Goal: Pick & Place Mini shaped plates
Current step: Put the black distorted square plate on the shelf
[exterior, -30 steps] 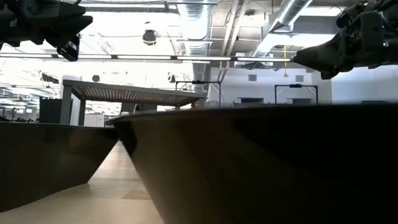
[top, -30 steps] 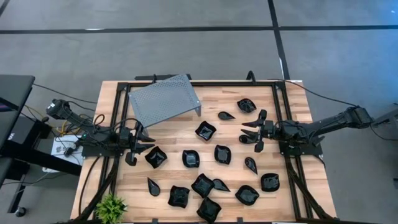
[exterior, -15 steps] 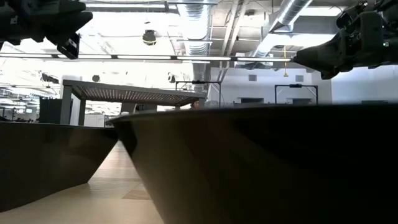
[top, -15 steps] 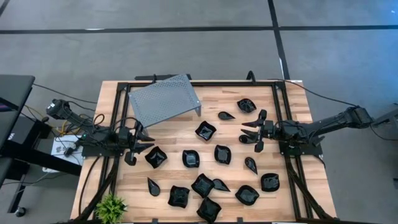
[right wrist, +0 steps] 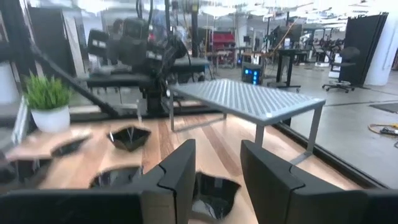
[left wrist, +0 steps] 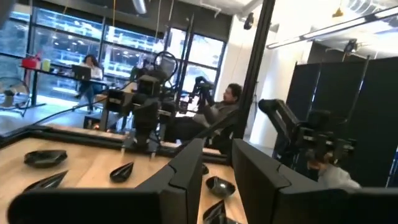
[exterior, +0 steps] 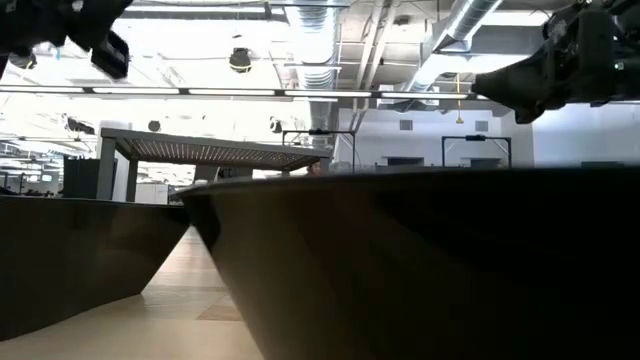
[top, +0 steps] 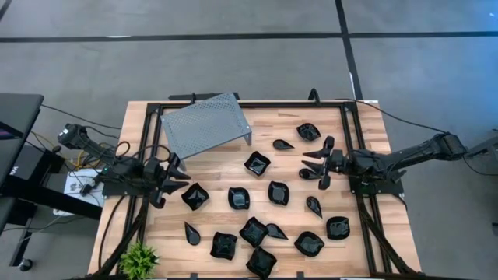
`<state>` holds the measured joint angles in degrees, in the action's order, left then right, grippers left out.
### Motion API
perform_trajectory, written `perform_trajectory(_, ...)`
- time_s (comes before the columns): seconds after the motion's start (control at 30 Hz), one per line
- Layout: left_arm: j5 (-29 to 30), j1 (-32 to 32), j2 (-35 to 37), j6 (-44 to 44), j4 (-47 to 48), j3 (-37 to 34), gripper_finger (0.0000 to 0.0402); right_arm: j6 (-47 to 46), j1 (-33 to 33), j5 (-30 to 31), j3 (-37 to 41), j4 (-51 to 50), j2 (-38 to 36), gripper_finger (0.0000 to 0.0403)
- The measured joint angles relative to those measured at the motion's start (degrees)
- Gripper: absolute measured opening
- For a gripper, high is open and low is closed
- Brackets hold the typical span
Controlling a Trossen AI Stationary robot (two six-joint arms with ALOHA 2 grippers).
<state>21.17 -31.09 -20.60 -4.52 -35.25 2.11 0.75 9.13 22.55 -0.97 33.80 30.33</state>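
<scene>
Several glossy black mini plates lie scattered flat on the wooden table, among them a square one [top: 194, 196], a rounded one [top: 278, 192] and a teardrop [top: 282, 145]. My left gripper [top: 167, 179] hovers open at the table's left side, just left of the square plate, and holds nothing; its wrist view [left wrist: 217, 177] looks across a few plates [left wrist: 121, 171]. My right gripper [top: 310, 165] hovers open at the right side, above a small plate [top: 307, 174]; its wrist view [right wrist: 217, 171] shows plates [right wrist: 129, 137] ahead.
A grey perforated metal tray [top: 205, 123] stands on legs at the far left of the table. A small potted plant [top: 138, 257] sits at the near left corner. Two plates fill the lower half of the low view. A black frame edges the table. A seated person [left wrist: 217, 112] shows beyond it.
My left gripper has risen and drawn back a little toward the table's left edge, away from the square plate. My right gripper has risen slightly. No plate has moved.
</scene>
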Motion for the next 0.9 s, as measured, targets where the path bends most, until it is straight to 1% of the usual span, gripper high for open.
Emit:
perform_trajectory(0.07, 0.1, 0.0, -1.2, 1.9, 1.2, 3.0, 0.0089, -1.1, 0.0, 0.0, 0.0, 1.6, 0.0, 0.0123)
perform_trajectory(0.13, 0.3, 0.0, -3.2, 2.6, 5.6, 7.0, 0.0089, -0.5, -0.1, 0.0, 0.0, 3.3, 0.0, 0.0123)
perform_trajectory(0.2, 1.5, 0.0, -5.9, 2.1, 13.2, 12.2, 0.0089, -0.3, -0.5, 0.0, 0.0, 4.9, 0.0, 0.0123)
perform_trajectory(0.27, 3.4, 0.0, -9.1, 0.2, 23.5, 18.0, 0.0089, 0.5, -1.3, 0.3, 0.0, 8.2, 0.0, 0.0123)
perform_trajectory(0.33, 5.1, 0.0, -13.0, -3.4, 33.9, 23.1, 0.0089, 3.9, -2.2, 0.3, 0.0, 11.4, 0.0, 0.0123)
perform_trajectory(0.4, 5.4, 0.0, -17.2, -9.3, 42.3, 26.6, 0.0089, 5.3, -3.0, 0.2, 0.0, 14.1, 0.0, 0.0123)
perform_trajectory(0.43, 4.8, 0.0, -19.3, -12.7, 45.3, 27.8, 0.0089, 5.2, -3.3, 0.2, 0.0, 15.0, 0.0, 0.0123)
perform_trajectory(0.47, 3.0, 0.0, -21.1, -16.2, 47.8, 28.6, 0.0089, 5.2, -3.7, 0.2, 0.0, 15.7, 0.0, 0.0123)
perform_trajectory(0.57, -2.4, 0.0, -27.0, -25.8, 51.0, 29.0, 0.0096, 4.8, -4.7, 0.2, 0.0, 15.5, 0.0, 0.0123)
perform_trajectory(0.63, -4.8, 0.0, -31.1, -29.9, 53.2, 29.0, 0.0107, 4.8, -5.1, 0.1, 0.0, 15.5, 0.0, 0.0123)
perform_trajectory(0.77, -5.6, 0.0, -39.1, -32.8, 53.8, 29.0, 0.0134, 4.8, -5.2, 0.0, 0.0, 15.3, 0.0, 0.0123)
perform_trajectory(0.9, -6.2, 0.0, -45.1, -35.0, 53.7, 29.0, 0.0160, 4.7, -5.2, 0.0, 0.0, 15.2, 0.0, 0.0126)
